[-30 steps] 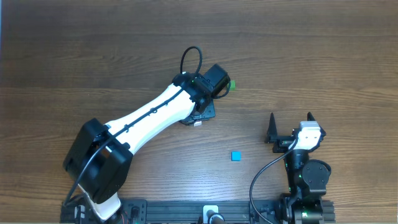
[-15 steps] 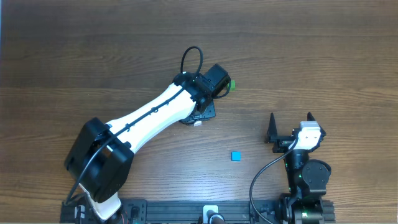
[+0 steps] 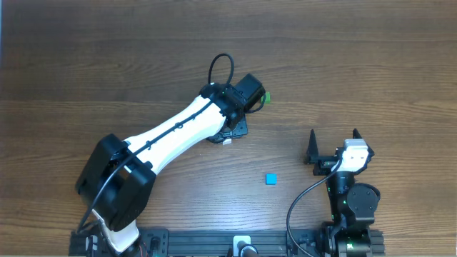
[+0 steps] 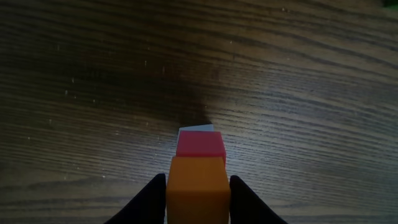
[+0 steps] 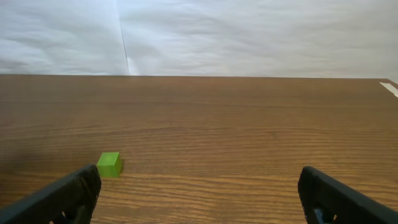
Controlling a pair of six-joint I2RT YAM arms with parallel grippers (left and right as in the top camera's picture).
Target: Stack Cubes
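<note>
Green cube (image 3: 267, 98) half behind L arm (image 3: 178, 132)

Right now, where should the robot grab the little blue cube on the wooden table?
Grip the small blue cube by two opposite side faces, coming straight down from above. It sits flat on the wooden table with bare wood all around, so there should be room on either side. The open right gripper stands nearest.

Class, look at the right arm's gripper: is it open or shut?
Open. The right gripper has its fingers wide apart in its wrist view, bare table between them, nothing held.
</note>
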